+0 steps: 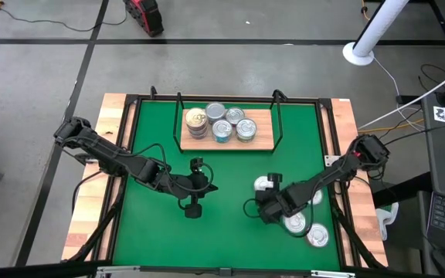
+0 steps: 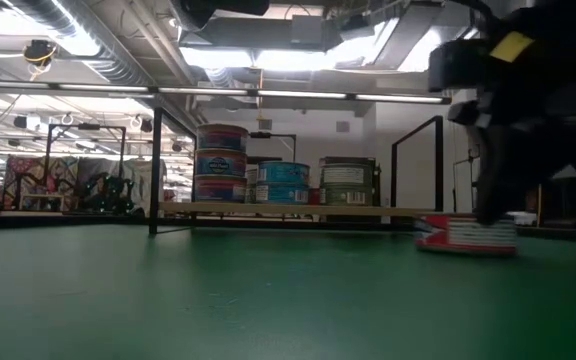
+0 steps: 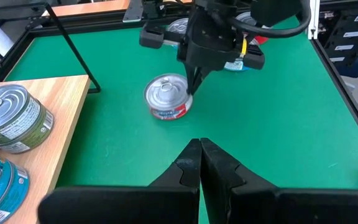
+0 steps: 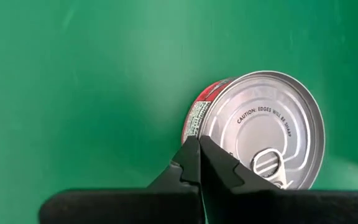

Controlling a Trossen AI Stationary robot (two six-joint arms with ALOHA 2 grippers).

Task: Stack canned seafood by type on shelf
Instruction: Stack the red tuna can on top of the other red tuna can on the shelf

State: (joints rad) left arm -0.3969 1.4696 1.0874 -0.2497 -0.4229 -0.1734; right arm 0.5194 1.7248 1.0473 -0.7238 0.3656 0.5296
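The right gripper (image 4: 199, 144), jaws pressed together and holding nothing, hangs at the rim of a red-sided tin (image 1: 264, 184) right of centre in the high view. The left gripper (image 1: 207, 186), jaws likewise closed and empty, sits at centre. More tins (image 1: 216, 122) are stacked on the shelf (image 1: 263, 136) at upper centre; three tins (image 1: 306, 230) lie lower right on the green mat (image 1: 151, 228).

Green mat (image 1: 161, 131) on wood table (image 1: 111, 116) — carries shelf (image 1: 263, 139) w/ tins (image 1: 216, 112), loose tins (image 1: 317, 235) near right edge.

Tins (image 1: 221, 123) on the shelf (image 1: 263, 139); others (image 1: 304, 225) on mat (image 1: 153, 224) right of centre.
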